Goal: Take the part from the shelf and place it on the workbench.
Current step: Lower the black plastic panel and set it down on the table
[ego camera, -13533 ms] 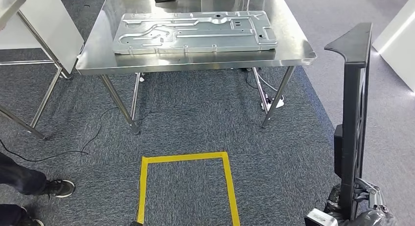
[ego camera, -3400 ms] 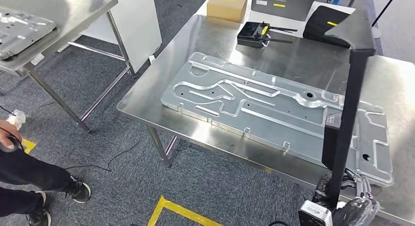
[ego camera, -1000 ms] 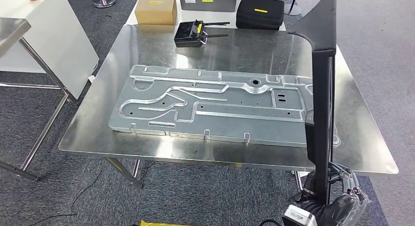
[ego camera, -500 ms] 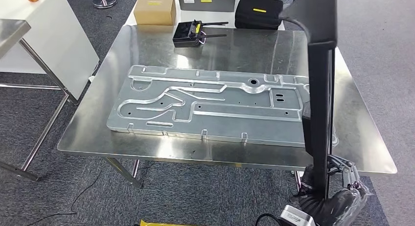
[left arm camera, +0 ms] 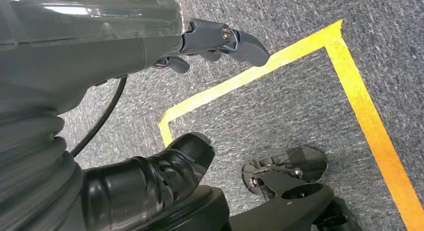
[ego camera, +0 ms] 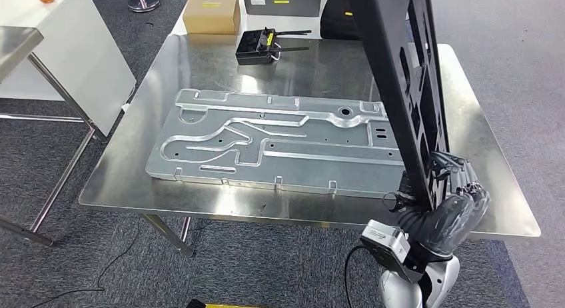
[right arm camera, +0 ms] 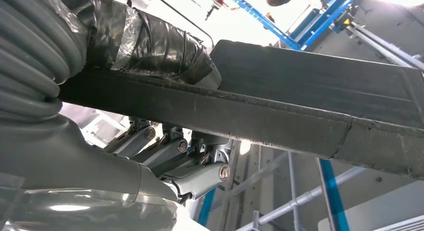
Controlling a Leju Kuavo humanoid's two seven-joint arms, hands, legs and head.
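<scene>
Right hand [ego camera: 452,188] grips black part [ego camera: 400,75] by lower end, part tilted above right side of steel counter [ego camera: 133,181] (over silver panel [ego camera: 280,145]). Left hand [left arm camera: 150,56] holds nothing, fingers spread, above carpet.

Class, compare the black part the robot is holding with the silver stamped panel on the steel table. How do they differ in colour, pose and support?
Colour: the black part is matt black; the silver panel is bright bare metal.
Pose: the black part stands nearly upright, leaning; the silver panel lies flat.
Support: the black part is gripped at its lower end by the right robot hand; the silver panel rests on the steel table, untouched.
Shared: both are long, flat pieces with shaped cut-outs or holes.
</scene>
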